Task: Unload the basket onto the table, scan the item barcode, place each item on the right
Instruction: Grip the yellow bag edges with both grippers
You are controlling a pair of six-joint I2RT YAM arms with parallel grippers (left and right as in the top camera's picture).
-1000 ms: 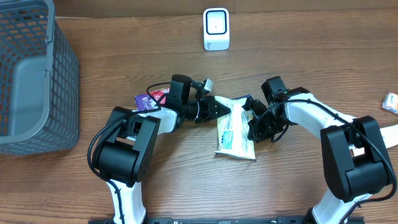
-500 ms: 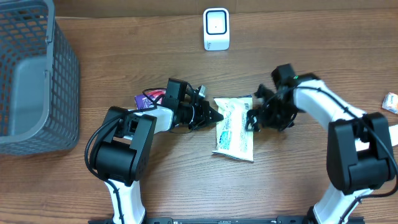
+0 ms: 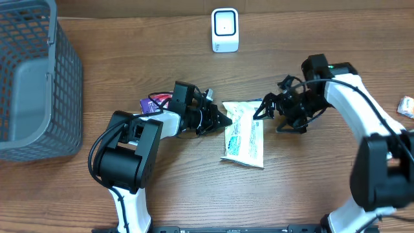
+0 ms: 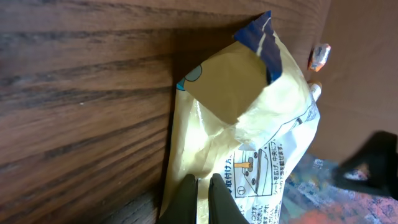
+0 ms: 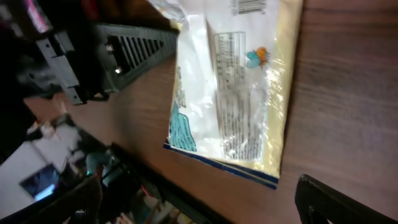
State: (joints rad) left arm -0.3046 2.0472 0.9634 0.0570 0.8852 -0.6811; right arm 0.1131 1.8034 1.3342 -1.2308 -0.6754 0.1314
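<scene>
Overhead, the snack packet lies flat on the counter, on the robot's side of the white scanner and well apart from it. The left pincer is closed tight, its tip against the packet's long edge, about straight below the scanner. Its wrist view shows the two fingers nearly together over crinkled film, and I cannot tell whether a fold is actually caught. The right pincer is spread wide and holds nothing, just off the packet's corner, to the right of the scanner. Its wrist view shows both fingers far apart with the packet lying beyond them. The packet looks light, soft and glossy, a film pouch likely to sag, buckle or slide on the wood if pushed. A striped block that may be the barcode sits at one short end, facing up. The best hold, I judge, is a sealed end or side edge away from that print, so the code stays flat and uncovered when presented to the scanner.
</scene>
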